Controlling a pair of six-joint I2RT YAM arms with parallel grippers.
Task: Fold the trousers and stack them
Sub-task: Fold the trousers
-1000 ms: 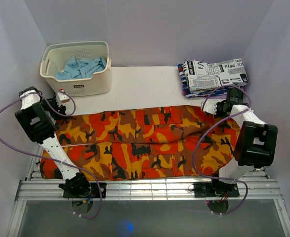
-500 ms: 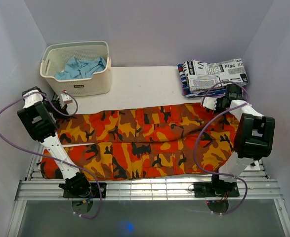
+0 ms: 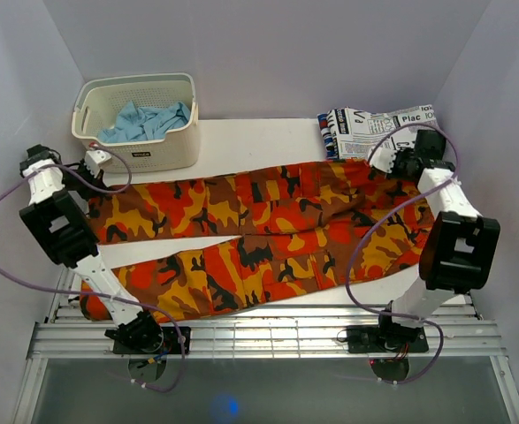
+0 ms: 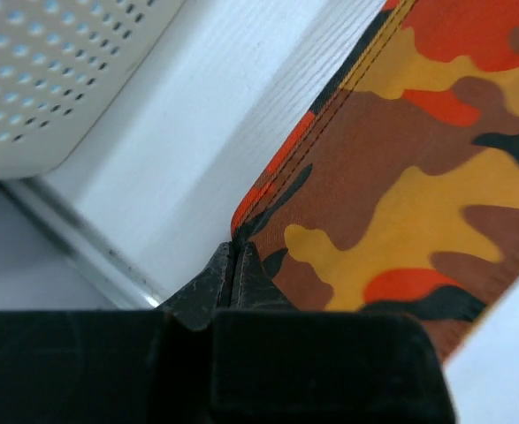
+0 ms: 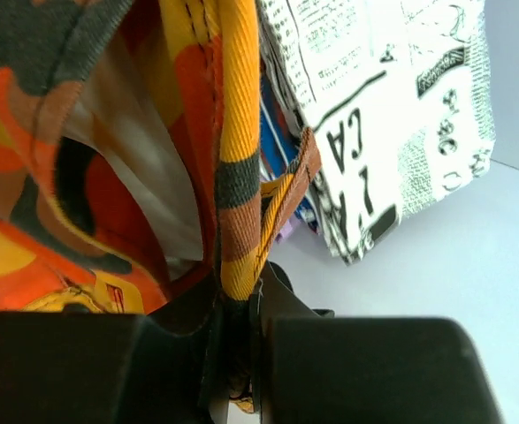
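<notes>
Orange, red and brown camouflage trousers (image 3: pixel 241 208) lie spread across the white table, legs to the left and waist to the right. My left gripper (image 3: pixel 95 162) is shut on the hem corner of the far leg; the left wrist view shows its tips (image 4: pixel 232 265) pinching that corner of the trousers (image 4: pixel 418 177). My right gripper (image 3: pixel 392 164) is shut on the waistband at the right end. In the right wrist view the gripper (image 5: pixel 237 300) clamps the waistband edge (image 5: pixel 237 177), which hangs upright. The near leg (image 3: pixel 232 274) lies slanted, apart from the far leg.
A folded newsprint-patterned garment (image 3: pixel 383 128) (image 5: pixel 383 106) lies at the back right, just behind my right gripper. A white perforated basket (image 3: pixel 140 157) (image 4: pixel 56 71) holding a blue garment (image 3: pixel 144 119) stands at the back left. The near leg's end droops over the slatted front edge (image 3: pixel 268 336).
My left gripper has shut on the far leg's hem. Both grippers have moved toward the back, dragging the far leg and waist with them, and a white gap has opened between the legs.
</notes>
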